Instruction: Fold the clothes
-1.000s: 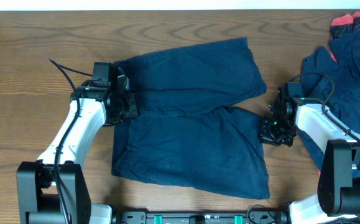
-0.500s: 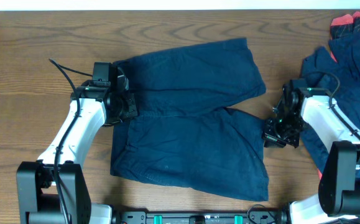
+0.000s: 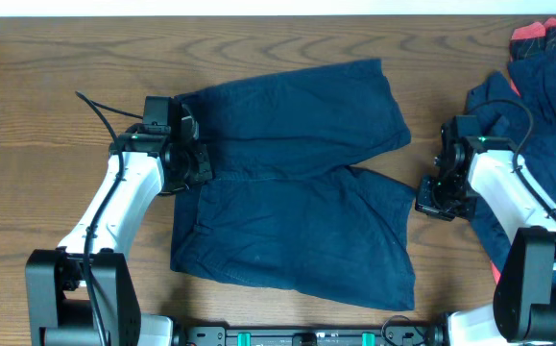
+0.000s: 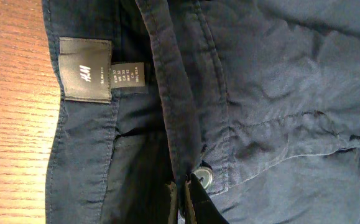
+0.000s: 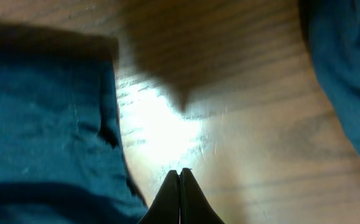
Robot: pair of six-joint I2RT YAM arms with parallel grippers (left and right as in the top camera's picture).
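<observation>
Folding has barely begun, by the look of it. The shorts (image 3: 292, 183) lie spread flat on the bench (image 3: 57, 67), waistband to the left and both wide legs reaching right, with no fold laid in them yet. Further right, a crumpled pile of dark clothes (image 3: 546, 115) waits at the bench edge, a red-trimmed piece (image 3: 544, 34) above it. So every garment is still to be folded.

At the left, the left fingers (image 4: 171, 202) sit on the waistband, midway along it. In the left wrist view they stand close together with the waistband's folded edge running down between them, just beside the button (image 4: 205, 180) and below the sewn label (image 4: 85, 70). I judge them clamped on that edge.

At the right, the right fingers (image 5: 172, 199) are pressed together and hold nothing. They hang over bare wood, just beside the hem of the near leg and apart from it, with the pile on their other side. The far leg's hem lies well apart from them.
</observation>
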